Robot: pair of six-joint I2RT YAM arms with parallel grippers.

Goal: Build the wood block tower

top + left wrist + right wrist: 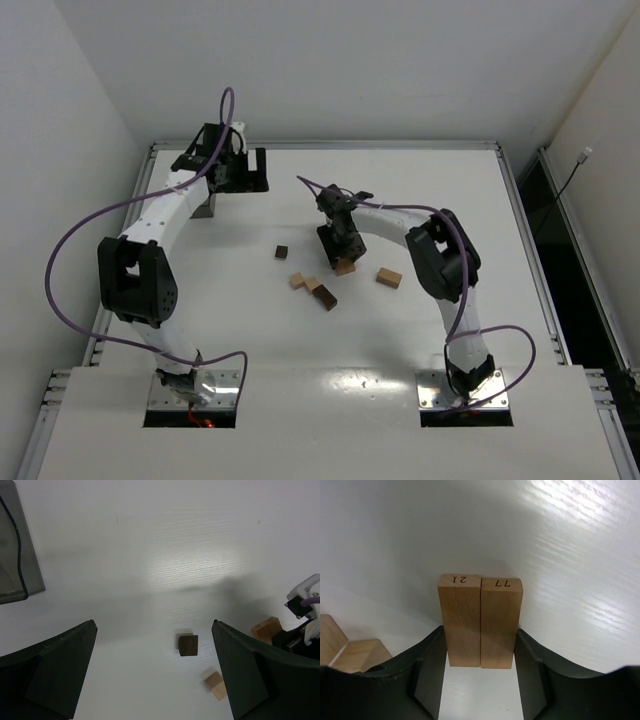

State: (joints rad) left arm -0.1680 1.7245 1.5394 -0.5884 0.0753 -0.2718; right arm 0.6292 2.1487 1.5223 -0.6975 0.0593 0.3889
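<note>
My right gripper (338, 248) (480, 642) is low over the table, shut on two light tan wood blocks (480, 622) that lie side by side, marked 21 and 77; each finger touches an outer face. In the top view a tan end (345, 267) shows under it. Loose blocks lie nearby: a dark brown one (282, 252) (188, 645), a tan one (297, 281) (215, 685), a tan and brown pair (322, 292) and a tan one (389, 277). My left gripper (225, 172) (154, 630) is open and empty, high at the back left. No upright tower shows.
A grey translucent box (15, 555) (206, 206) sits at the back left beside my left gripper. Two more tan blocks (350, 652) lie just left of my right fingers. The table's raised metal rim (520, 200) runs along its sides.
</note>
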